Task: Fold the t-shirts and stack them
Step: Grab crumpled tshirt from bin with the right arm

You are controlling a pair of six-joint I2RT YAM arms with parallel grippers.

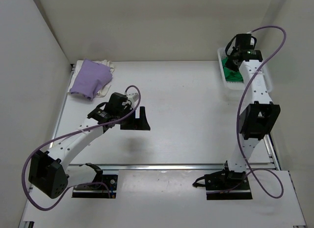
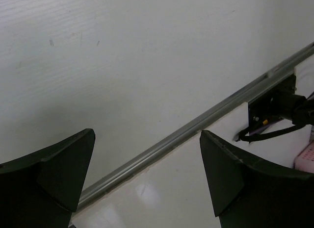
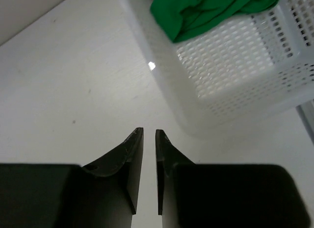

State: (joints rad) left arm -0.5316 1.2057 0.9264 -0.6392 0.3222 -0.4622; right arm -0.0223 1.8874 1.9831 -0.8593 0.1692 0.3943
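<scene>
Green t-shirt (image 3: 206, 12) lies bunched in the white basket (image 3: 235, 66) at the far right of the desk (image 1: 186, 110), just ahead of the right tool (image 3: 149, 135). Its jaws are almost shut and hold nothing. It has no clear long way. The left tool (image 2: 147, 164) is wide open, empty, far off. The purple shirt (image 1: 88, 80) sits folded far left on the cream one (image 1: 105, 66).

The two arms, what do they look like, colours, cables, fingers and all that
Both arms have white links with black joint housings and black base mounts. A lavender-purple cable loops along each, from base to wrist. The left gripper and right gripper are matte black, each with two fingers that taper to wedge-shaped tips. A small green light shows near the right wrist. No lettering is legible.
</scene>
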